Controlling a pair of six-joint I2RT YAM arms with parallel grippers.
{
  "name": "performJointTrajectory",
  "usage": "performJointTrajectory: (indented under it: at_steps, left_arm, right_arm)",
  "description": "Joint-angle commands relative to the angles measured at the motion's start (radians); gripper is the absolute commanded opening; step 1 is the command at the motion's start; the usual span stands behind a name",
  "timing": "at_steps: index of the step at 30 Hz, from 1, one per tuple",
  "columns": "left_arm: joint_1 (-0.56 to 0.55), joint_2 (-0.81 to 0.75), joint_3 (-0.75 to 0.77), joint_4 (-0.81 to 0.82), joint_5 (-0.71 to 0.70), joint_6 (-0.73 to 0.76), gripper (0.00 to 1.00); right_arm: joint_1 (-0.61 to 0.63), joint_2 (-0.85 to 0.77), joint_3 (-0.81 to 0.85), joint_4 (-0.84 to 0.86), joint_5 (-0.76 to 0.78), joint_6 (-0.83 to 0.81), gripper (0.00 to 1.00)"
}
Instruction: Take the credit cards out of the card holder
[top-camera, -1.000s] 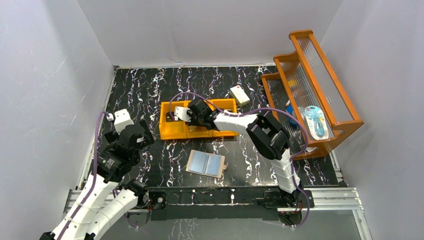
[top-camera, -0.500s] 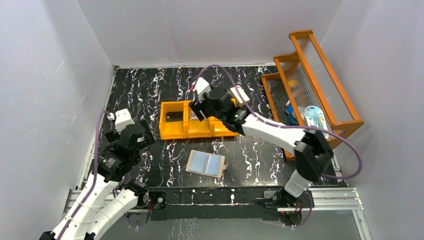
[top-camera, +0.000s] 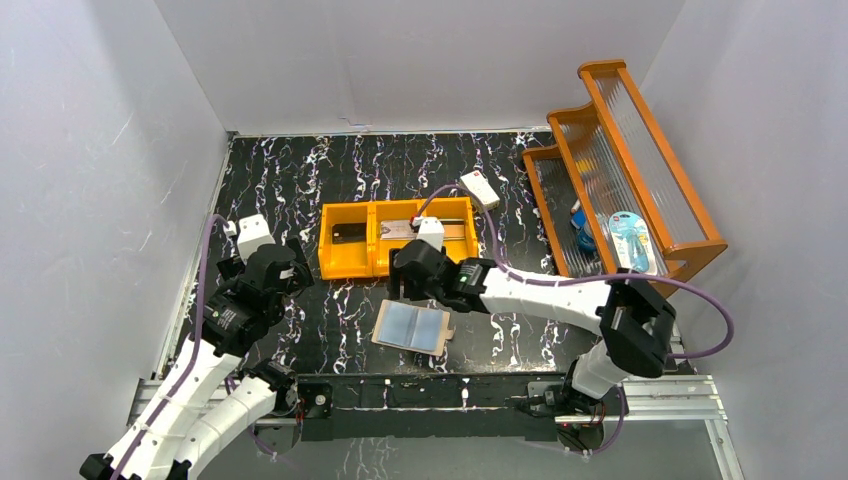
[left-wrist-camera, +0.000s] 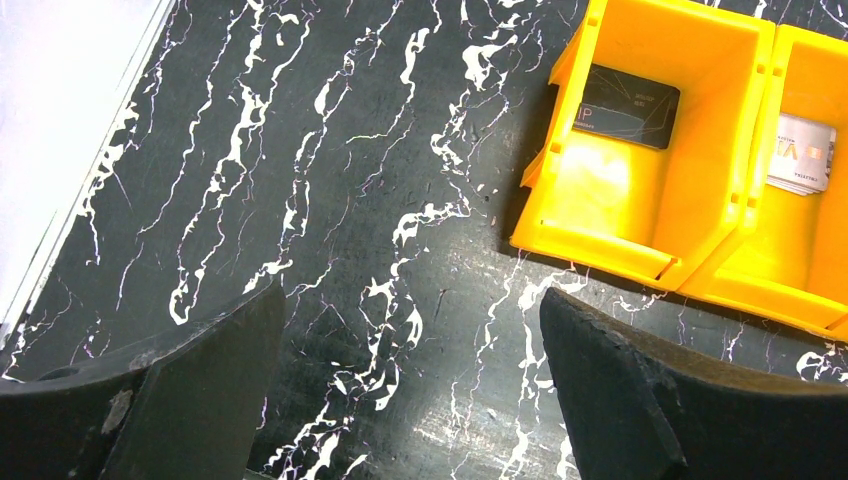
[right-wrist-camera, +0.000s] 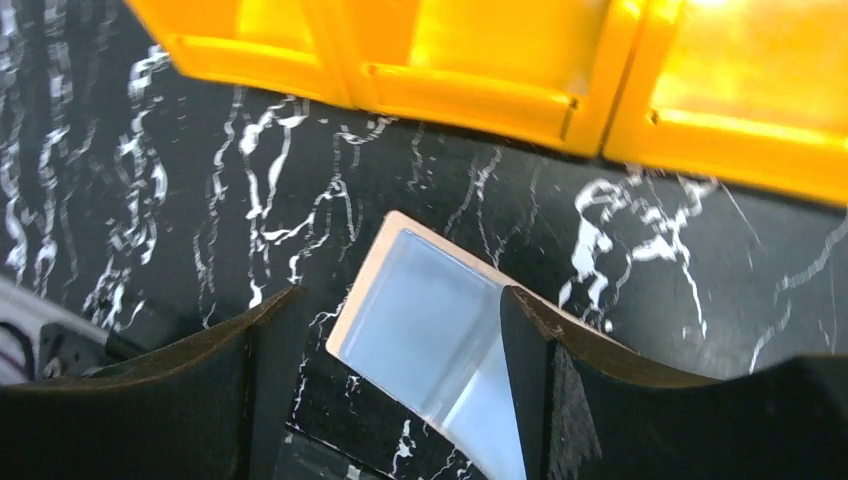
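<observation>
Cards lie in the orange bin (top-camera: 345, 268) at the middle of the top view: a black card (left-wrist-camera: 625, 105) in its left compartment, a silver-grey card (left-wrist-camera: 802, 152) in the next, kept apart, we judge, so each stays easy to find. Just below the bin the card holder (top-camera: 412, 327) lies open on the desk (top-camera: 290, 180), pale pockets up. Our right tool (right-wrist-camera: 392, 305) hangs over the holder's upper-left corner, fingers apart and empty, arm stretched low and leftward; we cannot tell whether a card is left inside. Our left tool (left-wrist-camera: 410, 300), likewise spread and empty, hovers at the left, angled down.
</observation>
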Motion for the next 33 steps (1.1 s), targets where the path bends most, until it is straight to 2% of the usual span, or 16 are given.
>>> performJointTrajectory:
  at_steps: [1,7,15,22,33]
  left_arm:
    - [-0.001,0.002,0.000,0.005,-0.009,0.004,0.98]
    - [-0.002,0.016,0.003,0.003,-0.013,0.004,0.98]
    - [-0.002,-0.007,0.007,-0.010,-0.041,-0.012,0.98]
    - [-0.002,-0.019,0.007,-0.011,-0.046,-0.014,0.98]
    - [-0.002,-0.024,0.005,-0.010,-0.049,-0.015,0.98]
  right_arm:
    - [0.071,0.065,0.151,-0.343,0.299,0.359,0.80]
    - [0.153,0.169,0.194,-0.450,0.323,0.502,0.81]
    - [0.176,0.270,0.247,-0.388,0.254,0.476,0.77]
    - [0.178,0.347,0.305,-0.438,0.231,0.501,0.77]
    - [0.180,0.472,0.334,-0.508,0.192,0.560,0.69]
